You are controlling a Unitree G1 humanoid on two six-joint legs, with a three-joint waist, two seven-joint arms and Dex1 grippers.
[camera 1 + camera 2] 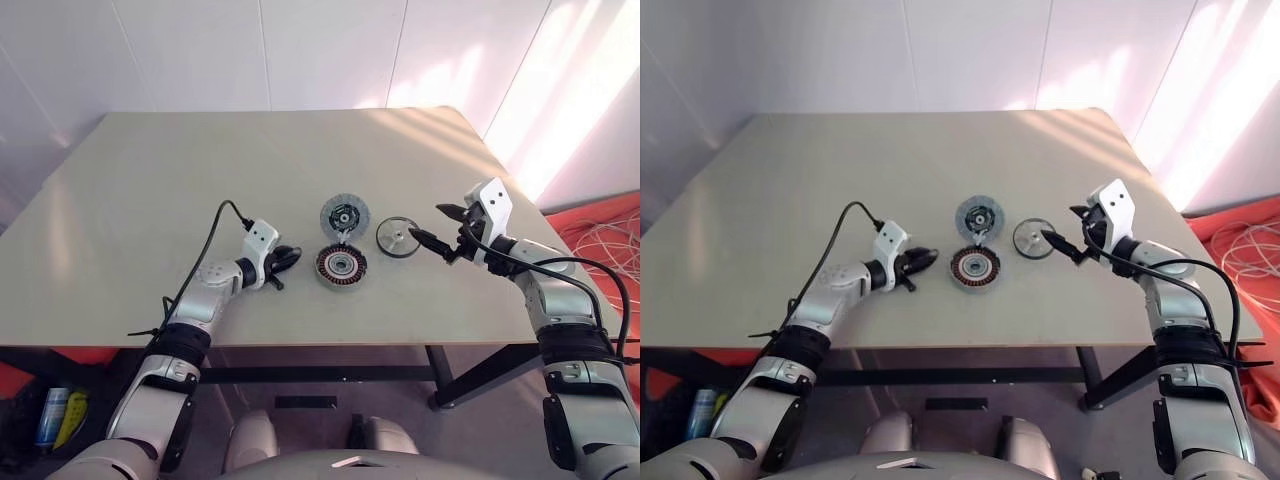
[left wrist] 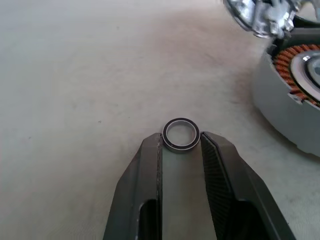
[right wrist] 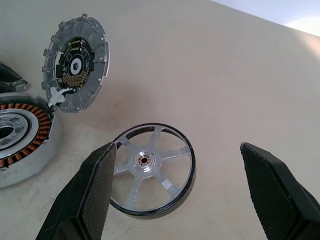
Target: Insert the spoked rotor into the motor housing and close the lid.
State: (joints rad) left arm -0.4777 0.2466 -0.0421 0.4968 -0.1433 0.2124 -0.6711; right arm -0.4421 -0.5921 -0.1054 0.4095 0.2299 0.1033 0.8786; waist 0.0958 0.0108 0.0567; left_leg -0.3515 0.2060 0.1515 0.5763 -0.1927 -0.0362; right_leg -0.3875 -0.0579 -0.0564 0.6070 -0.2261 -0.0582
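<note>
Two tools at work. Left tool (image 2: 181, 142) pinches small ring (image 2: 181, 135) near motor housing (image 1: 341, 265), likely clearing it aside. Right tool (image 3: 177, 147) spread wide, to the right of spoked rotor (image 3: 150, 167) lying flat on table (image 1: 150, 180), seemingly set to grab. Lid (image 1: 344, 215) propped open behind housing, leaving cavity free.
</note>
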